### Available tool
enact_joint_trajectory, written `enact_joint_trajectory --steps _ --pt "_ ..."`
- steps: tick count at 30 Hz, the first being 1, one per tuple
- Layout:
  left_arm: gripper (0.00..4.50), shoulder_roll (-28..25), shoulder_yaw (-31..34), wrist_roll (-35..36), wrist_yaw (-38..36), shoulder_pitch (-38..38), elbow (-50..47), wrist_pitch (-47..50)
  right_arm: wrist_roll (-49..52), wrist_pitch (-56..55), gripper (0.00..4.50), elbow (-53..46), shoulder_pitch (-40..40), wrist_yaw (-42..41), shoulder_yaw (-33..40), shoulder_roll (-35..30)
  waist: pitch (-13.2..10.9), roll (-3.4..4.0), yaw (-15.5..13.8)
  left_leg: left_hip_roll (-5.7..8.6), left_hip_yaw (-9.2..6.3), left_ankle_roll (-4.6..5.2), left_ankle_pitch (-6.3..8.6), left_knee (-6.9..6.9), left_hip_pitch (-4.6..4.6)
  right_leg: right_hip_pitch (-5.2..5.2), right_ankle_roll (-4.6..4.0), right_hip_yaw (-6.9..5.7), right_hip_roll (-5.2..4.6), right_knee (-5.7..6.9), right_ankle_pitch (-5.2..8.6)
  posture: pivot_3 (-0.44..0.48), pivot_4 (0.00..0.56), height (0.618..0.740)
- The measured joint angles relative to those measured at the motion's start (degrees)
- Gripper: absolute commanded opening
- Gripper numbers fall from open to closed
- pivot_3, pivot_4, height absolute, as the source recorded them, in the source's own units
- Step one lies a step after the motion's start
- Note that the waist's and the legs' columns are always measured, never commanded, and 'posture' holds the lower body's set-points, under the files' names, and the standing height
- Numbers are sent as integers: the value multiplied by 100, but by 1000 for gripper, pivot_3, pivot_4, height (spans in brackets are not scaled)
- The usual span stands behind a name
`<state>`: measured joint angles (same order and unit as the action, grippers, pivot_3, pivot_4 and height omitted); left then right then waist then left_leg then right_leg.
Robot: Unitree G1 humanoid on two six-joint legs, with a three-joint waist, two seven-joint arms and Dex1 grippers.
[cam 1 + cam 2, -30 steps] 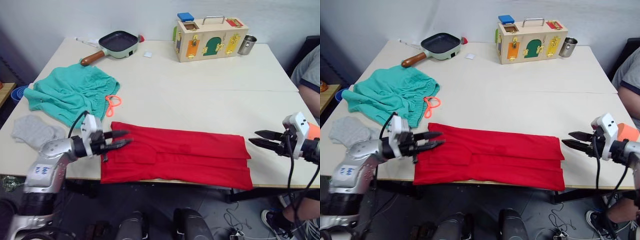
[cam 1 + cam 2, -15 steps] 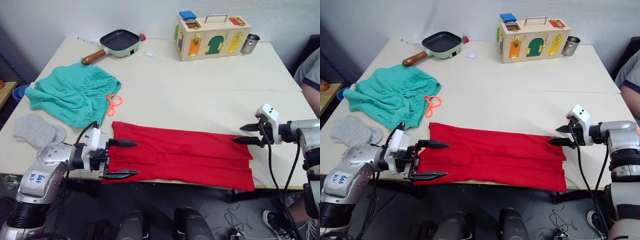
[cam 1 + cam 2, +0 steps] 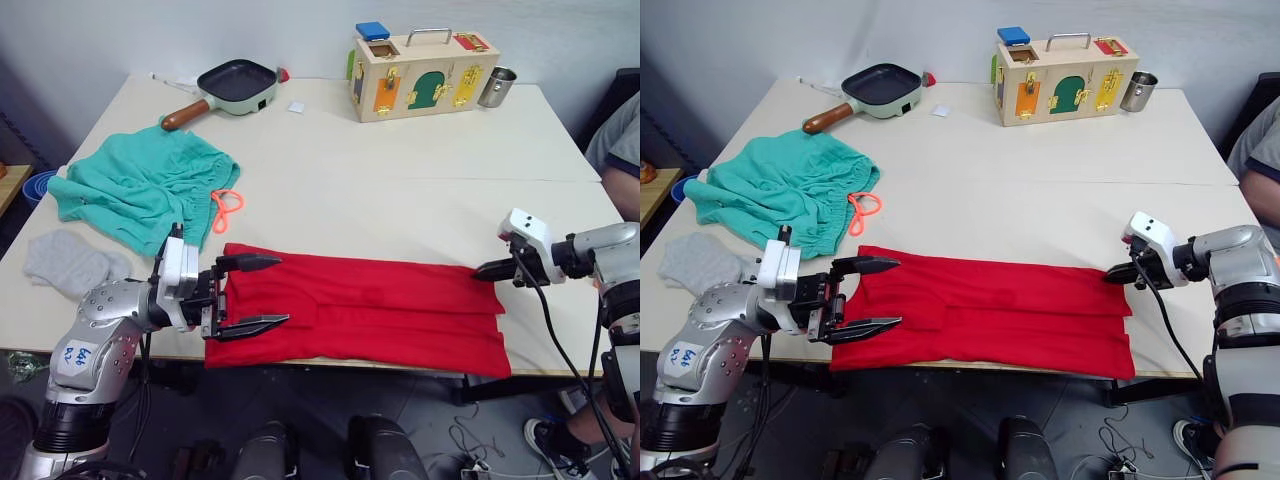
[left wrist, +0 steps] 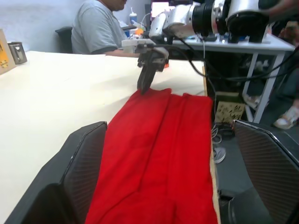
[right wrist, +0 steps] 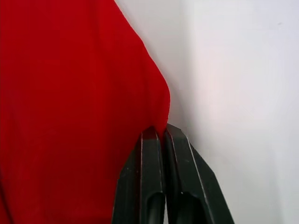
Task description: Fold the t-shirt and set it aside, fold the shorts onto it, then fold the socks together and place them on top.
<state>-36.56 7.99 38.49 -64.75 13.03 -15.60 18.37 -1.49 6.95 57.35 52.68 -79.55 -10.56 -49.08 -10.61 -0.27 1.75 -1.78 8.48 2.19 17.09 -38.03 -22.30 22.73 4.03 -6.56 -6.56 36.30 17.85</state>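
left gripper point(image 3: 252, 294) spread wide over t-shirt's point(image 3: 370, 310) left end | right gripper point(image 3: 487, 270) pinched on its far right corner | t-shirt folded along table point(image 3: 400, 180) front edge | shorts point(image 3: 140, 185), socks point(image 3: 70, 262) far-left

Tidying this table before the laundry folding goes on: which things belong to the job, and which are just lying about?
Job: t-shirt, shorts, socks.
Lying about: frying pan, wooden latch box, metal cup.
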Motion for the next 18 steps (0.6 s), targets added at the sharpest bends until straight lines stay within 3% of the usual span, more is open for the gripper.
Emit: enact_joint_trajectory --steps 11,16,18 --pt "4500 145 30 -69 314 562 530 -73 -677 -1414 16 1350 951 2037 16 557 -2 2 9 0 5 -7 -12 0 -1 4 0 3 6 9 0 0 150 740" --pt "4500 165 54 -230 399 663 769 -250 -658 -1299 16 1543 1061 2005 223 683 -2 3 0 0 4 -7 -12 3 -4 4 0 2 7 12 0 0 150 740" --pt "4500 156 57 -319 419 650 862 -319 -564 -1091 474 1602 1103 1837 382 683 -2 3 3 -1 5 -6 -12 3 -4 4 0 2 8 14 0 0 150 740"
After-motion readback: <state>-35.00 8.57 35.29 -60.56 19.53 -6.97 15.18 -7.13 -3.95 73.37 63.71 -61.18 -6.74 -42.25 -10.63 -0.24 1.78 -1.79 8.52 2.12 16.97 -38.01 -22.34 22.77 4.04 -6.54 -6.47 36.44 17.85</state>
